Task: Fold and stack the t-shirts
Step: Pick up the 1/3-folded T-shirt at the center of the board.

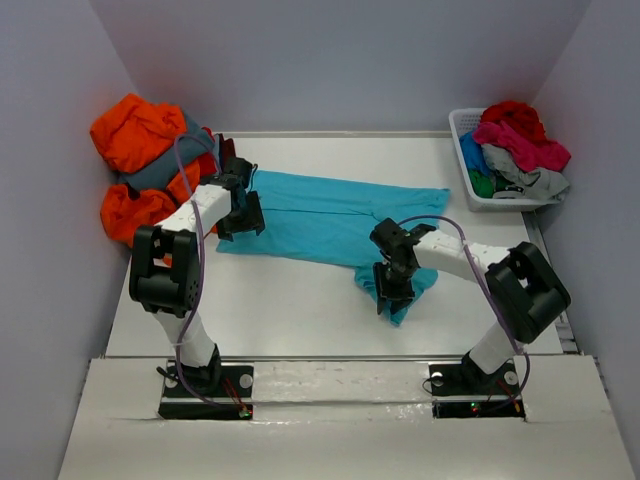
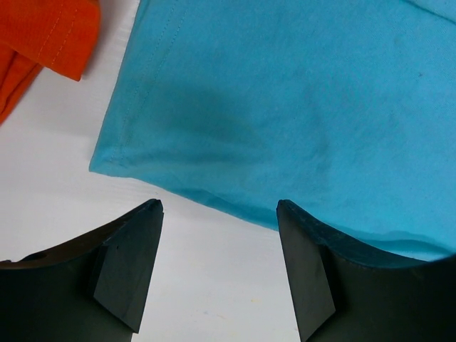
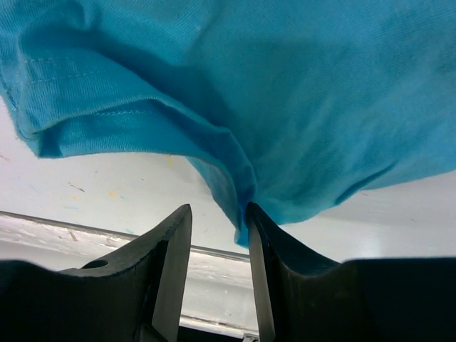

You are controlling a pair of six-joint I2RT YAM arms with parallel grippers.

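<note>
From above, my turquoise shirt (image 1: 320,215) lies partly folded on the table (image 1: 300,320). More shirts (image 1: 515,140) wait in the basket (image 1: 505,203).

Left wrist: my left gripper (image 2: 217,210) hangs wide apart over its hem.

Right wrist: my right gripper (image 3: 217,214), jaws partly apart, touches a bunched edge.

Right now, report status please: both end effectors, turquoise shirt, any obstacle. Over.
Left end effector open, at turquoise t-shirt hem. Right end effector open, fold between jaws. Orange t-shirt beside, not touching.

You have bare table (image 1: 290,310) open between the 2 arms; orange shirt pile (image 1: 135,140) crowds your left, basket (image 1: 500,204) blocks far right.
</note>
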